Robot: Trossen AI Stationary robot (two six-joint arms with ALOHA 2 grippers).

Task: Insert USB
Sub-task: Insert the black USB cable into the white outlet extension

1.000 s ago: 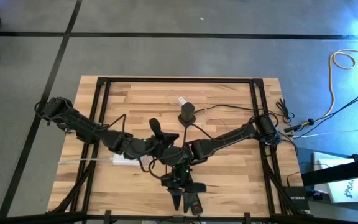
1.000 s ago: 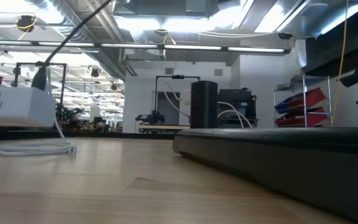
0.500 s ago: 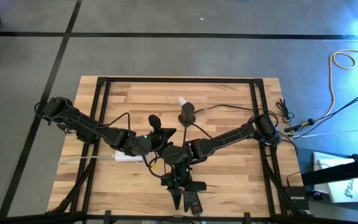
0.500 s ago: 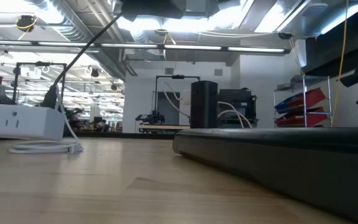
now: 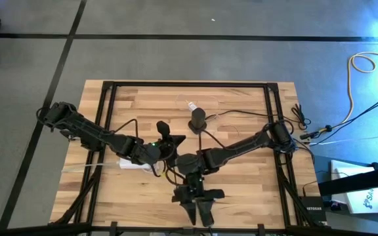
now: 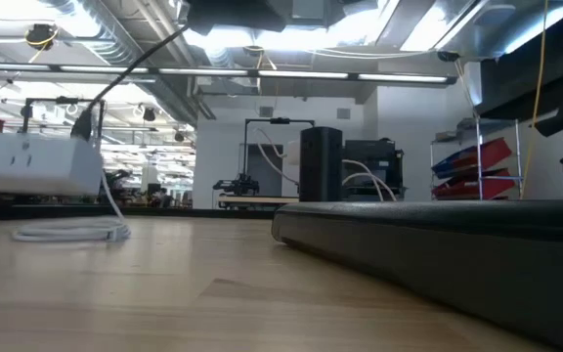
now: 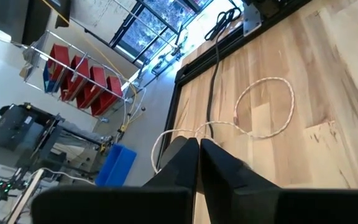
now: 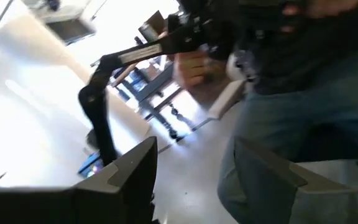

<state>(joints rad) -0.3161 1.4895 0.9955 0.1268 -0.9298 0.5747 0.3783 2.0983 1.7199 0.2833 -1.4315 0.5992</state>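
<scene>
R gripper (image 5: 197, 211) nearest the table's (image 5: 254, 177) front edge, jaws partly apart, nothing visibly held. L gripper (image 5: 169, 139) farther back, shut, empty. White power strip (image 5: 134, 164) beside L wrist, long axis left-right. USB plug: can't tell.

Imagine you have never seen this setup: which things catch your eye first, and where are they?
Seen from above, two dark arms meet near the wooden table's front centre. A white power strip hangs above the tabletop at the low view's left, its white cable lying coiled beneath. The left pincer is shut.
</scene>
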